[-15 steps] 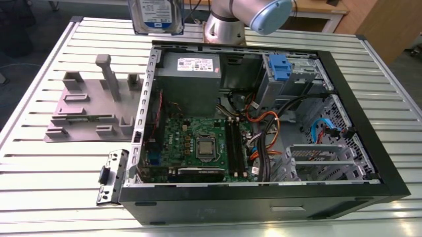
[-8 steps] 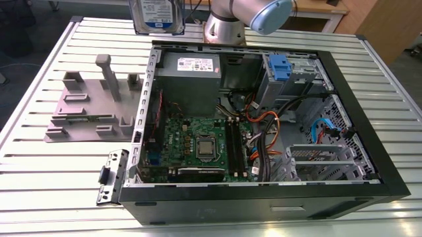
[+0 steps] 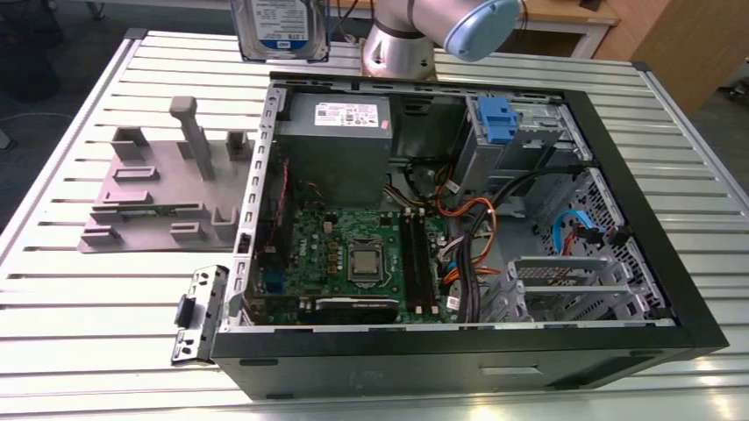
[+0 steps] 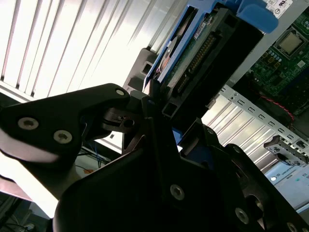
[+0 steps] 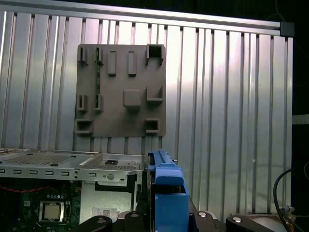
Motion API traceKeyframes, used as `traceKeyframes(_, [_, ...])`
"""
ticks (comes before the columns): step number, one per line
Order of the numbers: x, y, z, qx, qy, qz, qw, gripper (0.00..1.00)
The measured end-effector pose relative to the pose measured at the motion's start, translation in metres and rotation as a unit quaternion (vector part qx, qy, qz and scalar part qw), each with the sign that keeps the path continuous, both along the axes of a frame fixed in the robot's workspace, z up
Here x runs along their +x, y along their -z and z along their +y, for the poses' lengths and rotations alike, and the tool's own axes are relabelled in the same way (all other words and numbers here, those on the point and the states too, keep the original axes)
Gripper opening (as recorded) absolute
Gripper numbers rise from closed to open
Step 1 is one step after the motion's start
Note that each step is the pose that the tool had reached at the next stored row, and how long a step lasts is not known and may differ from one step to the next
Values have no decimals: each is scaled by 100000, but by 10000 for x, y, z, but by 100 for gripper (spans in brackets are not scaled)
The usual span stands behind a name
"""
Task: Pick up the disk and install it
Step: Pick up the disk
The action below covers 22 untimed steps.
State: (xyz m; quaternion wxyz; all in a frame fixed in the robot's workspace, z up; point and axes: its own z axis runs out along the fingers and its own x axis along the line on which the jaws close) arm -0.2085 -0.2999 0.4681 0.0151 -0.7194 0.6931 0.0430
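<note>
On the ribbed aluminium table (image 3: 70, 289) sits an open black computer case (image 3: 468, 360); at its eleven o'clock, the black gripper (image 4: 157, 108) clamps the silver, blue-bracketed disk (image 3: 279, 26).

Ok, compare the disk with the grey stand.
The disk is silver metal with a blue bracket; the stand is plastic. The disk is upright, held off the table in the jaws; the stand lies flat on it. The stand is broader than the disk. Both are outside the computer case.

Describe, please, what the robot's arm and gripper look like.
The arm is silver-grey metal tubing with a rounded light-blue joint cap. The gripper is matte black, built of angular linkage plates with silver screw heads.
</note>
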Motion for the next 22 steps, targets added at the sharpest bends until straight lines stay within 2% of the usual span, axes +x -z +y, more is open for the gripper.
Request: traceKeyframes(22, [60,1,0,1,-1,-1,100000,36])
